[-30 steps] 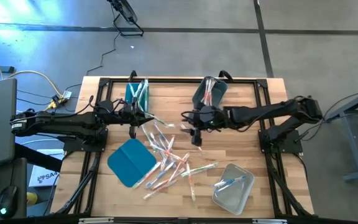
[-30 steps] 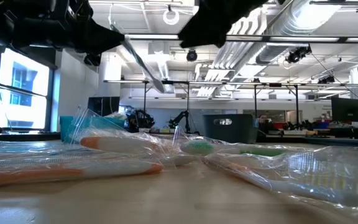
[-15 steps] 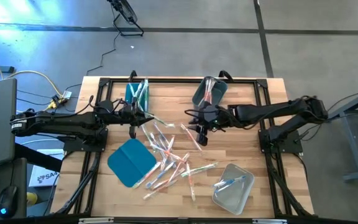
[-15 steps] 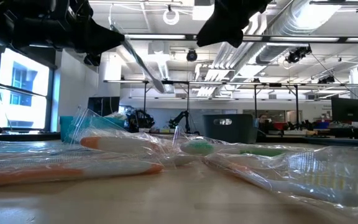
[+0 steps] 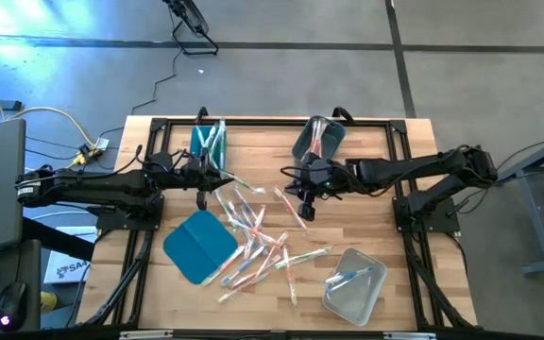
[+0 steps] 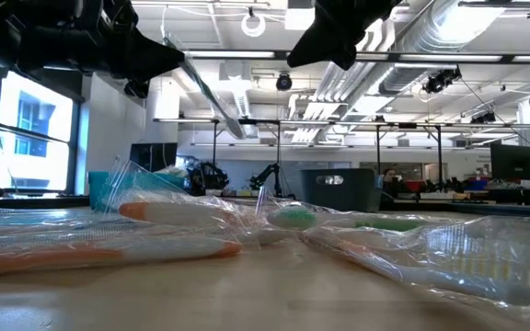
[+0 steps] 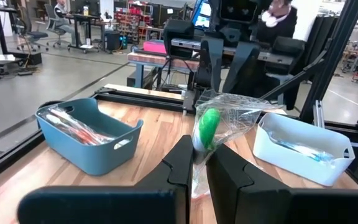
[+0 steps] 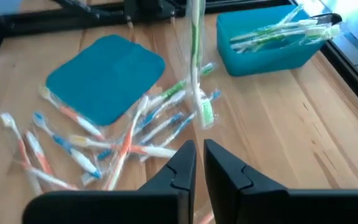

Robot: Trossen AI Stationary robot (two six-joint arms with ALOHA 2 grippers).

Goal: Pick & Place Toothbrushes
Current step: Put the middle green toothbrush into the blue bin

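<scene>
Readable text, labels, brands, numbers: none that I can make out on any item here.

Glossy crinkled-plastic-wrapped toothbrushes (image 5: 253,241), pale wood table (image 5: 385,227) — smooth, matt teal lid (image 5: 196,244)

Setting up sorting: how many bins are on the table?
3: teal bin at the far left, blue-grey bin at the far middle, clear bin at the near right.

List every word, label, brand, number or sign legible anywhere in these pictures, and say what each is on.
None can be read with certainty.
White sheet on the floor left of the table: dark print, too small to read.
Toothbrushes and their clear wrappers: no legible print.
Screens in the room behind: too blurred to read.
</scene>
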